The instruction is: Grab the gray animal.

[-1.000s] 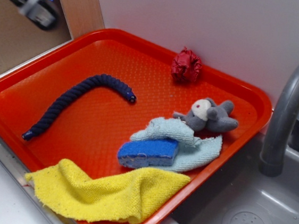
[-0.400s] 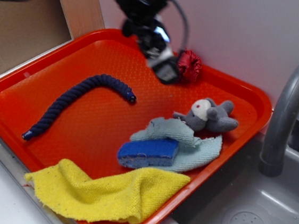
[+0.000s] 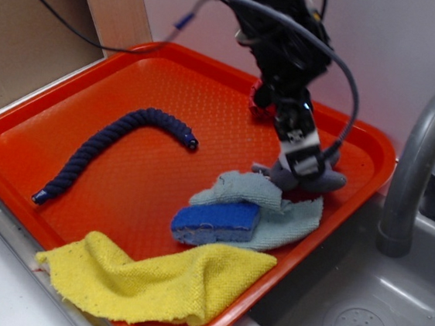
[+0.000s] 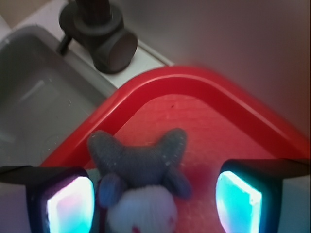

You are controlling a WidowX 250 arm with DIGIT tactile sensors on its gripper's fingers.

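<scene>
The gray animal (image 4: 141, 172) is a small plush with a white face, lying on the orange tray (image 3: 86, 157) near its right corner. In the exterior view only its gray body (image 3: 328, 180) shows beside the arm. My gripper (image 3: 300, 158) hangs directly over it, open. In the wrist view the gripper (image 4: 154, 201) has its two glowing pads wide apart, the animal lying between them, closer to the left pad (image 4: 68, 204). No pad touches it.
A pale blue cloth (image 3: 275, 208) and blue sponge (image 3: 215, 219) lie just in front of the animal. A dark red ball (image 3: 262, 98) sits behind the arm. A navy rope (image 3: 118, 149), a yellow cloth (image 3: 151, 280), the gray faucet (image 3: 420, 161) and sink (image 3: 357, 318) surround them.
The arm has swung in from the upper left, past the red ball, and come down over the gray animal. Nothing on the tray has moved.
</scene>
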